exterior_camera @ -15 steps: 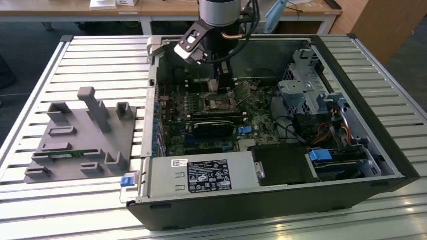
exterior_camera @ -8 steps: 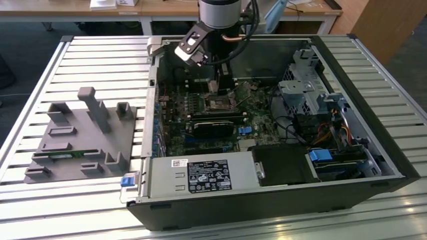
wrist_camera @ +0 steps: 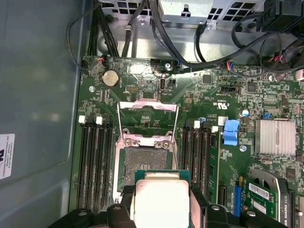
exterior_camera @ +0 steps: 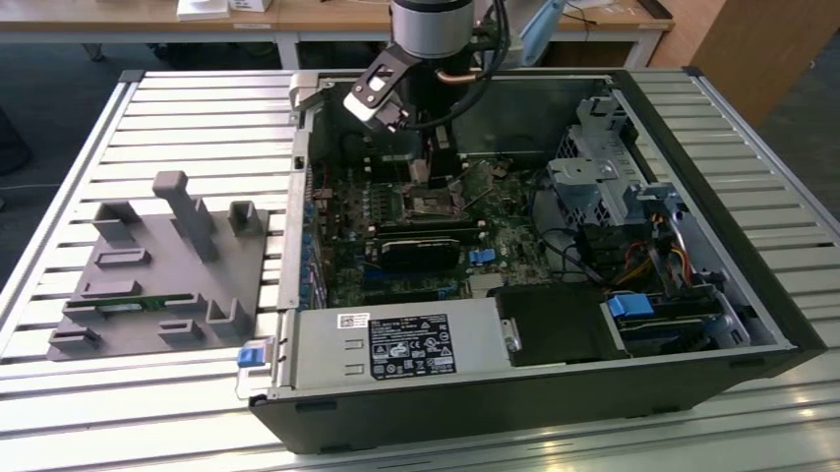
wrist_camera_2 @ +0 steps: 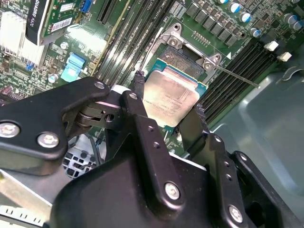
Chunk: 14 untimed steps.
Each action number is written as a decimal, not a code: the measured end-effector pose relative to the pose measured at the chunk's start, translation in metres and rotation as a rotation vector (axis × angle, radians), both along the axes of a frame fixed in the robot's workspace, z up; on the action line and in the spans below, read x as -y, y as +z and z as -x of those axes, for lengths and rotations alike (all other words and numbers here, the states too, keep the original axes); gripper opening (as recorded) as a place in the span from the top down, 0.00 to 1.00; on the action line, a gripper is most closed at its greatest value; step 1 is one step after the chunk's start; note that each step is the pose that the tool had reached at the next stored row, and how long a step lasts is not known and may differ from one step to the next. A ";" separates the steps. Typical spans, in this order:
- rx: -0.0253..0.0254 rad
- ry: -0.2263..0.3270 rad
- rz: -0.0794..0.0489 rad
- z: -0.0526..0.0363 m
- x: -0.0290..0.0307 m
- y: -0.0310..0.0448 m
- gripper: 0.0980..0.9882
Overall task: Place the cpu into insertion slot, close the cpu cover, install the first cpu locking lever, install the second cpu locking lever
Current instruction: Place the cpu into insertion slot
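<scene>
My gripper [wrist_camera: 161, 202] is shut on the cpu [wrist_camera: 160, 198], a pale silver square chip held by its edges between the two black fingers [wrist_camera_2: 137, 97]. In the first wrist view the chip hangs just above and slightly short of the insertion slot [wrist_camera: 145, 159], whose dark centre lies bare. The cpu cover [wrist_camera: 147, 115], a silver frame with a window, stands swung open beyond the slot. A thin locking lever [wrist_camera_2: 237, 76] sticks out beside the socket. In the exterior view the gripper [exterior_camera: 423, 175] reaches down into the open computer case over the slot [exterior_camera: 431, 205].
Black memory slots [wrist_camera: 95, 166] flank the socket on both sides. A black graphics card [exterior_camera: 420, 251], a blue clip [wrist_camera: 231, 132], a finned heatsink [wrist_camera: 275, 137] and cables [wrist_camera: 156, 42] lie nearby. A grey fixture [exterior_camera: 157, 265] stands on the slatted table at the exterior view's left.
</scene>
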<state>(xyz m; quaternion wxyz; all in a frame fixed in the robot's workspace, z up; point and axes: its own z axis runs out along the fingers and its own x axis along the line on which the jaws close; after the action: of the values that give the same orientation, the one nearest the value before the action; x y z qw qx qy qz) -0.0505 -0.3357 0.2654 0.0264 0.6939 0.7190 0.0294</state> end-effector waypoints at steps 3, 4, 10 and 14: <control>0.0000 0.000 0.000 0.0000 0.0000 -0.0005 0.50; 0.0000 0.000 0.000 0.0000 0.0000 -0.0007 0.50; 0.0000 0.000 0.000 0.0000 0.0000 -0.0014 0.50; 0.0000 0.000 0.000 0.0000 0.0000 -0.0019 0.50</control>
<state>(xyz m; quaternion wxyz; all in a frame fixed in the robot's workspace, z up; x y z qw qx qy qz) -0.0505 -0.3357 0.2635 0.0264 0.6939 0.7190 0.0294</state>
